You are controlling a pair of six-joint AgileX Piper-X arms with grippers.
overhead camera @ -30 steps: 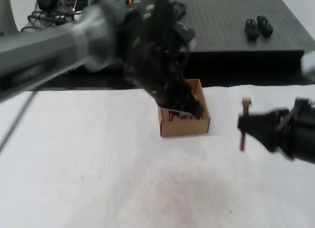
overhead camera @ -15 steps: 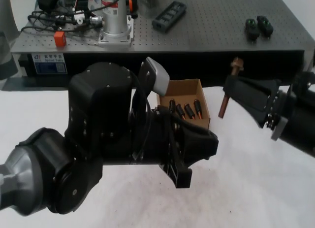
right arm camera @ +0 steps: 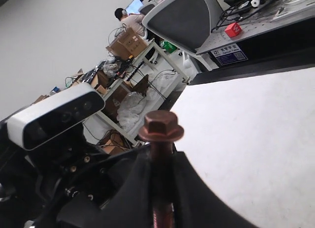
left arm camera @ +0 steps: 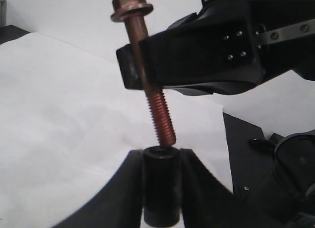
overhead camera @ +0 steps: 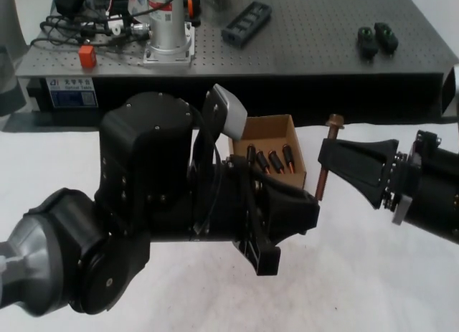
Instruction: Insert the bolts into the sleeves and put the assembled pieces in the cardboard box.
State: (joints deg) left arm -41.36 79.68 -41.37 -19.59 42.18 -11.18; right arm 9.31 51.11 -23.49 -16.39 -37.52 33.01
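High: R gripper (overhead camera: pixel 330 158) clamps bolt (overhead camera: pixel 321 183) upright at box's (overhead camera: pixel 262 128) 3 o'clock, just off its edge; bare cloth (overhead camera: pixel 373 289) at 6.
L wrist: L gripper (left arm camera: pixel 161 159) pinches sleeve (left arm camera: pixel 161 183), bolt tip at its rim.
R wrist: bolt head clear of fingers (right arm camera: pixel 191 191).

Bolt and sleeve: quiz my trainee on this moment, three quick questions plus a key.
1. True or false: the bolt in the right gripper is fully seated in the sleeve.
2. What holds the sleeve? A) the left gripper B) a person's hand C) nothing, it stands on the bench
3. Fill in: the assembled pieces lie in the ____.
Key: 1 false, the tip is just at the sleeve's mouth; 2 A; 3 cardboard box.
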